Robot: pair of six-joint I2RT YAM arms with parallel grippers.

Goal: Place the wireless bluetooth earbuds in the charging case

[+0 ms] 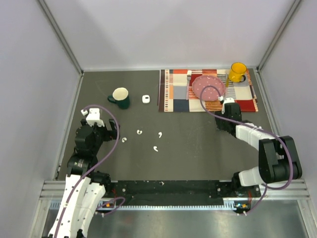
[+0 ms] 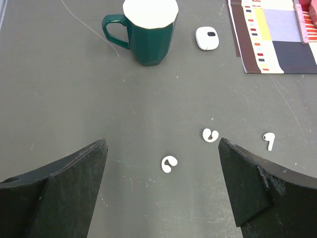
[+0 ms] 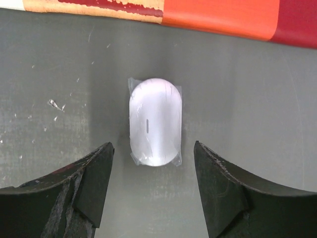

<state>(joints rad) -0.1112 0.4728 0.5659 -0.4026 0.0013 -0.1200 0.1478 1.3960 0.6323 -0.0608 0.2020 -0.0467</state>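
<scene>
Frames charging case (image 3: pixel 154 121) lengthwise between parted, empty jaws of right gripper (image 3: pixel 152 145) — nearer arm; left gripper (image 2: pixel 162 143) wide open, empty.

- Table top (image 1: pixel 198 148): dark grey, matte, scuffed with pale specks and fine scratches.
- Walls (image 1: pixel 168 29): plain pale panels at the back and both flanks.
- Metal struts (image 1: pixel 60 35) run along the panel joints.
- Slotted aluminium rail (image 1: pixel 173 204) at the near edge.
- Light even, shadows soft.

You get the earbuds (image 1: pixel 140 132) as small white curved shapes from above. Left wrist frame clips the green mug (image 2: pixel 148 29) rim and the placemat (image 2: pixel 277 39). The right gripper (image 1: pixel 229 104) blocks the wrapped white case (image 3: pixel 154 121) from above.
</scene>
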